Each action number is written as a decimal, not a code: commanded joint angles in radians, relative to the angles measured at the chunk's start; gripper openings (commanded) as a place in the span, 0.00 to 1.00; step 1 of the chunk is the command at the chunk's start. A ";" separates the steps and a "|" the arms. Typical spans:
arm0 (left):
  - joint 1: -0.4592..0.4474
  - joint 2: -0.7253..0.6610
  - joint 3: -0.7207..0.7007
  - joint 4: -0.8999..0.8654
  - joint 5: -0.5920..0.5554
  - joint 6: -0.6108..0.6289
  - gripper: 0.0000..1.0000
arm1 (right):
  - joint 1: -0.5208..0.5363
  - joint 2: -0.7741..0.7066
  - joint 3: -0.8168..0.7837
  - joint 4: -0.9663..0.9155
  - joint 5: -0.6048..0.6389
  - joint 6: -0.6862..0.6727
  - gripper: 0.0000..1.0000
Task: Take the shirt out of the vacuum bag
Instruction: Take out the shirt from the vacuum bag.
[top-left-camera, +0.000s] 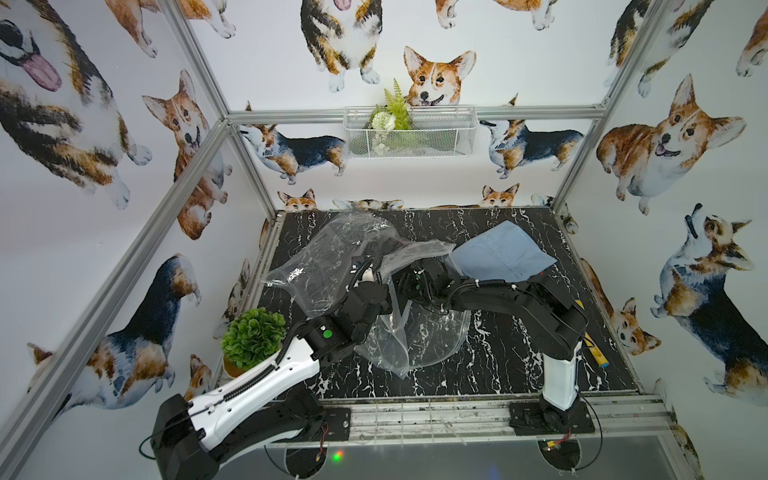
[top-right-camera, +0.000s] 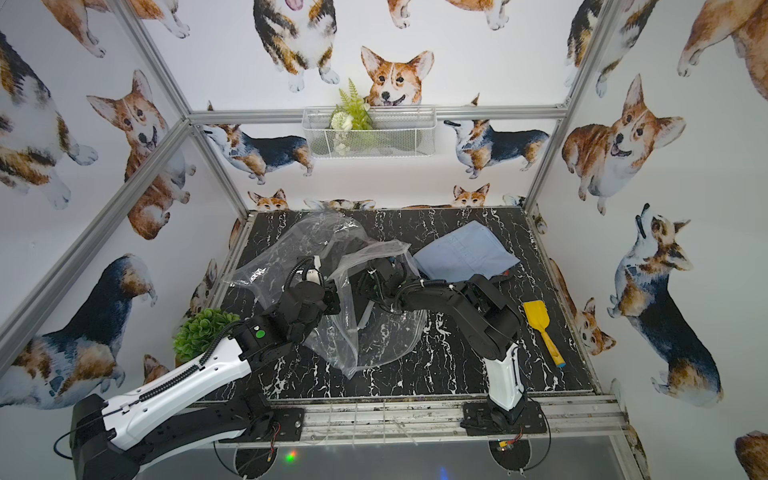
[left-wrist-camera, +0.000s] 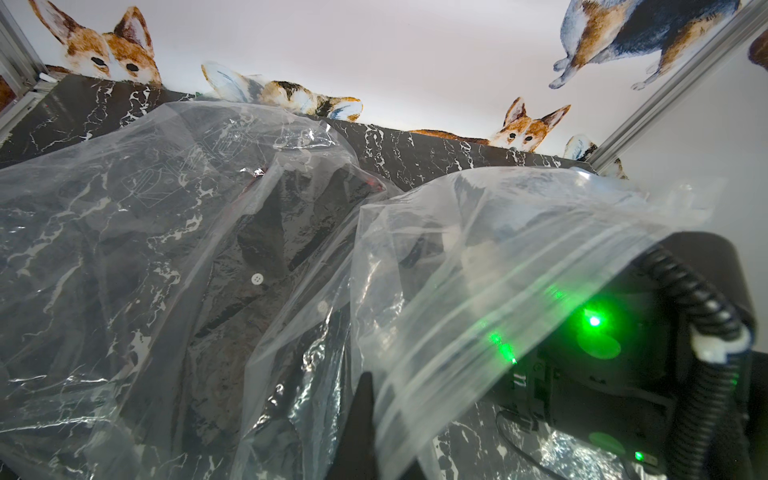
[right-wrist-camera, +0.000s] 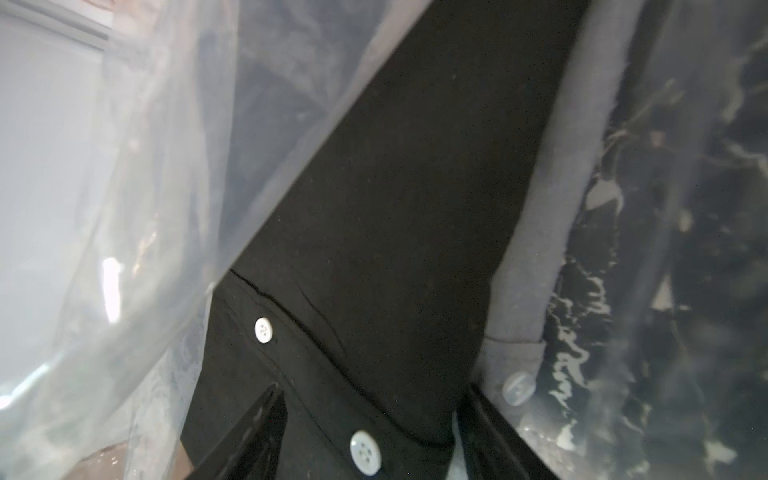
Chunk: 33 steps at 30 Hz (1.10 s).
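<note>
The clear vacuum bag (top-left-camera: 328, 266) lies crumpled and partly raised on the black marble surface (top-left-camera: 498, 353), left of centre in both top views. Its far end nearly reaches the back edge, and its near end spreads flat toward the lower middle.

The left claw (left-wrist-camera: 368, 395) is closed on the vacuum bag's zip-seal edge, and in the left wrist view the ribbed strip runs up and away from its one visible black finger. Through the plastic that view also shows the black shirt (left-wrist-camera: 266, 249), dark cloth with a white button, inside the bag.

The right claw (right-wrist-camera: 372, 388) reaches into the bag's mouth from the right. In the right wrist view its two fingers stand apart with the black shirt's button strip between them. Whether they press the cloth cannot be told.

A light blue garment (top-left-camera: 503, 253) lies folded outside the bag, at the upper right of the surface. A yellow scoop (top-right-camera: 540, 324) lies at the right edge and a potted plant (top-left-camera: 253, 336) at the left edge. A white wire basket (top-left-camera: 409, 133) hangs on the back wall.
</note>
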 joint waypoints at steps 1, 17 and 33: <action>0.001 -0.011 -0.009 -0.026 -0.012 0.008 0.00 | -0.008 0.003 -0.007 0.020 0.020 0.006 0.69; 0.001 0.008 -0.027 -0.008 -0.002 -0.003 0.00 | -0.011 0.096 0.099 0.074 0.011 0.017 0.60; 0.001 0.006 -0.044 0.005 0.000 -0.016 0.00 | -0.018 0.128 0.088 0.223 -0.019 0.045 0.09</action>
